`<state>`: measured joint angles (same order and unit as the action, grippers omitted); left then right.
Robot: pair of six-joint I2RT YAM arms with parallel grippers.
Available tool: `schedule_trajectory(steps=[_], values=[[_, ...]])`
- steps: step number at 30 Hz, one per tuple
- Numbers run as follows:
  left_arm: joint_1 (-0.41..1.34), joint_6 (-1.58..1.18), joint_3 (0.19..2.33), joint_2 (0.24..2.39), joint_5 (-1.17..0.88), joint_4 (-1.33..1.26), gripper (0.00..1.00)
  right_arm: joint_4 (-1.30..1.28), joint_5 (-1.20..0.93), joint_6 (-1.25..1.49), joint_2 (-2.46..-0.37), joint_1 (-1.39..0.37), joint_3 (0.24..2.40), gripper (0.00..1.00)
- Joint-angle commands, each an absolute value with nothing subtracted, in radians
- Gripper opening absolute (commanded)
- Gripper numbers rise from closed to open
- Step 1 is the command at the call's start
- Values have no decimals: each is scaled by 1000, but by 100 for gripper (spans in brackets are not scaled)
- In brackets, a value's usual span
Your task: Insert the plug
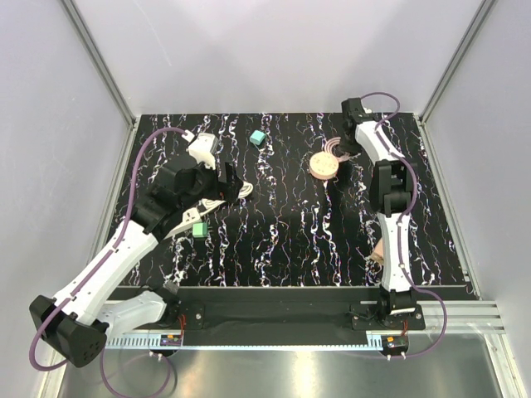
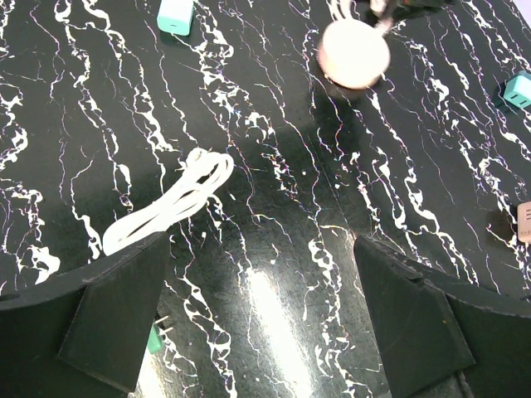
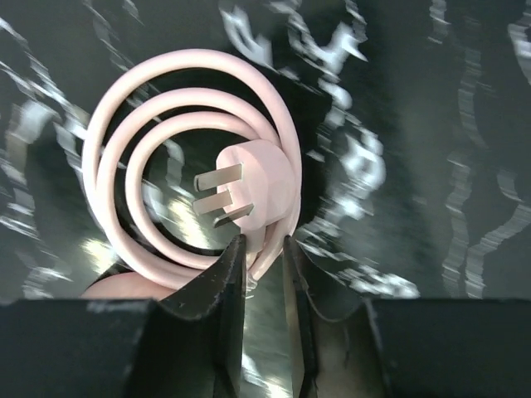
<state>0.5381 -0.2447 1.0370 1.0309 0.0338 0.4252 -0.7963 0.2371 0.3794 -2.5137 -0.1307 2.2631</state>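
Observation:
A small teal cube is lying alone on the black marbled table toward the back; in the left wrist view the cube (image 2: pixel 175 15) sits at the top left. My left gripper (image 1: pixel 228 186) hovers wide open above the table beside a white coiled cable (image 2: pixel 166 207), and nothing lies inside the left gripper (image 2: pixel 261 242). My right gripper (image 3: pixel 264 240) is at the back right, shut on a coiled pink cord (image 3: pixel 108 166) just behind its three-pronged head (image 3: pixel 261 182).
A round pink disc (image 1: pixel 323 164) lies beside the right gripper (image 1: pixel 338 149). A brighter green cube (image 1: pixel 199 228) sits under the left arm. Another teal block (image 2: pixel 518 89) and a tan piece (image 2: pixel 523 222) show at the right edge. Grey walls enclose the table.

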Motion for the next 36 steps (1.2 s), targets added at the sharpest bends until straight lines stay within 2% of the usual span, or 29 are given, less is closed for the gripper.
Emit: schedule_trajectory(steps=[1, 5, 6, 9, 10, 12, 13, 16, 24, 27, 32, 36], values=[[534, -255, 1040, 1035, 34, 391, 99, -904, 348, 206, -2439, -117, 2105, 25], [534, -256, 1040, 1045, 34, 391, 99, -862, 359, 207, -2324, -114, 1976, 30], [534, -256, 1037, 1045, 34, 391, 99, -864, 347, 212, -2310, -115, 1973, 39], [534, -256, 1039, 1046, 34, 393, 99, -864, 281, 227, -2252, -114, 1983, 53], [534, -256, 1039, 1043, 37, 393, 99, -865, 266, 235, -2238, -114, 1991, 61], [534, -255, 1039, 1040, 40, 393, 99, -876, 244, 268, -2191, -114, 2014, 68], [534, -255, 1039, 1039, 43, 394, 99, -887, 247, 282, -2177, -110, 2022, 75], [535, -255, 1040, 1031, 41, 394, 99, -975, 313, 360, -2109, -81, 2001, 82], [535, -264, 1042, 1008, 15, 394, 99, -976, 379, 463, -1838, 109, 1640, 88], [535, -267, 1045, 1009, 5, 393, 99, -950, 391, 492, -1790, 150, 1551, 100], [535, -265, 1043, 1003, -14, 393, 99, -844, 286, 488, -1770, 225, 1434, 100], [535, -264, 1042, 1003, -6, 394, 99, -778, 216, 471, -1816, 261, 1433, 94]])
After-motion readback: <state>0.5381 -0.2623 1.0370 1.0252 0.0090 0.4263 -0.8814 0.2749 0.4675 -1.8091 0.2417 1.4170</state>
